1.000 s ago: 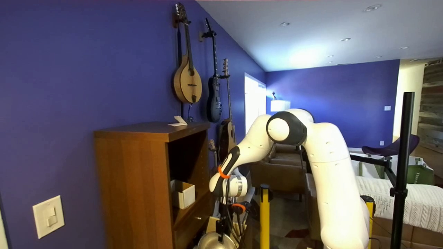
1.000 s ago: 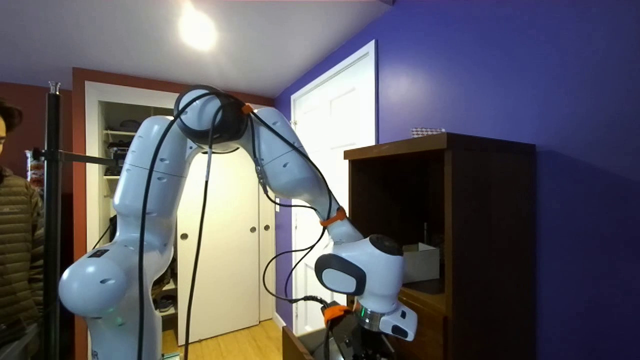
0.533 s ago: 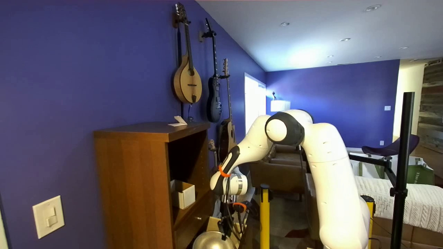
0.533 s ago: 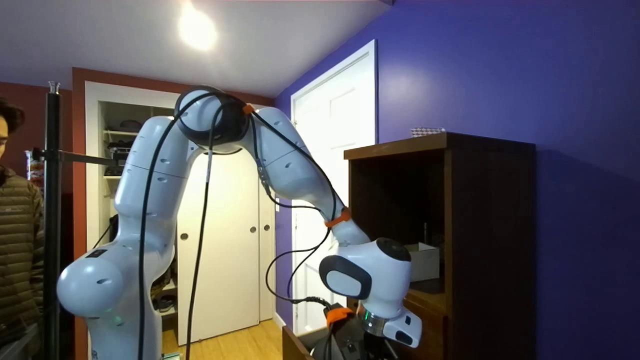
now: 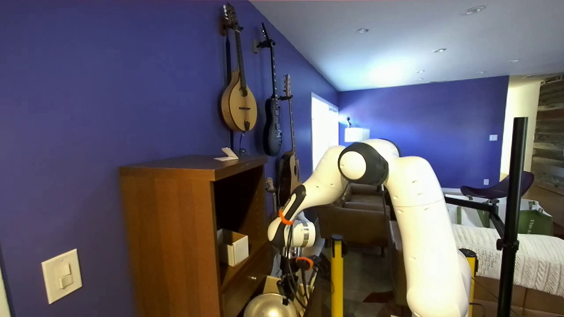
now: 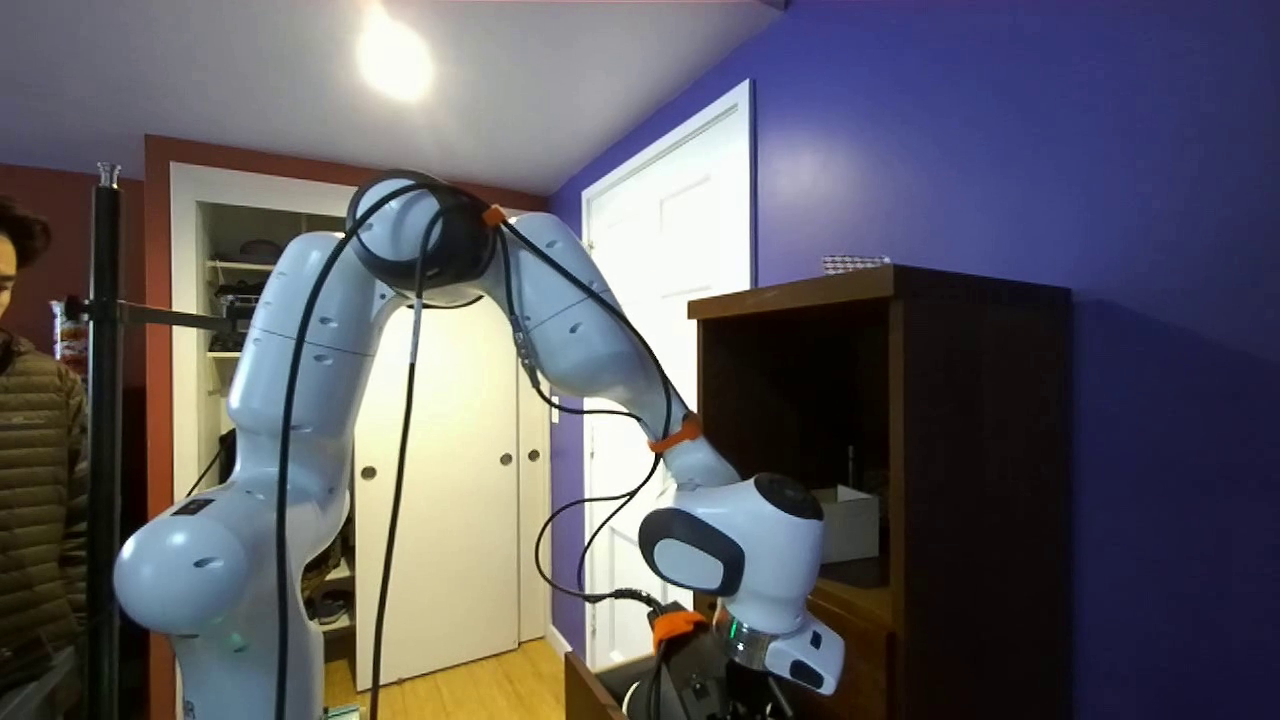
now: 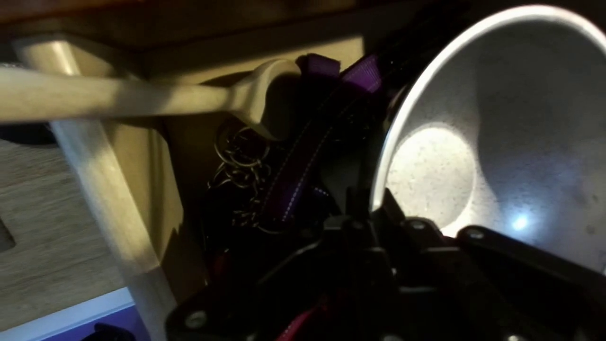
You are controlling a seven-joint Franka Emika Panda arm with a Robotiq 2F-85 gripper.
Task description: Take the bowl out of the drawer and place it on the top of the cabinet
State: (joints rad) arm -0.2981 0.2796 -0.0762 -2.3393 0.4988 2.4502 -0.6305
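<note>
Shiny silver round metal bowl (image 7: pixel 535 94): is showing in front of the tall medium-brown wooden cabinet (image 5: pixel 172 237), down at the level of the shallow light-yellowish wooden drawer (image 7: pixel 106 175); whether its underside is resting on anything cannot be told.
Black two-fingered gripper (image 7: pixel 370 204): is reaching down in front of the cabinet, its jaws clenching the bowl's rim, one fingertip sitting inside the bowl and the other outside.
Drawer: is standing out from the cabinet's front, below the open compartment (image 5: pixel 255 193).
Pale wooden spoon (image 7: pixel 156 99): is spanning the drawer's wall in front of the cabinet, its scooped head pointing toward the bowl.
Purple woven strap (image 7: pixel 303 161) and thin metal rings (image 7: pixel 244 163): are lying in the drawer, out from the cabinet, between the spoon and the gripper.
Small white open box (image 5: pixel 238 250): is sitting inside the cabinet's compartment, showing in both exterior views.
Small white folded card (image 5: pixel 229 154): is resting on the cabinet's top.
White jointed robot arm (image 5: pixel 429 229): is arching up and bending down toward the cabinet's front, an orange band (image 5: pixel 285 219) wrapping its lower part.
Blue wall (image 5: pixel 88 110): is running behind the cabinet; a pale teardrop-bodied stringed instrument (image 5: pixel 240 103) and a dark-bodied guitar (image 5: pixel 273 127) are hanging on it.
Person in a quilted olive-brown jacket (image 6: pixel 40 470): is standing well apart from the cabinet, partly cut off by an exterior view's edge.
</note>
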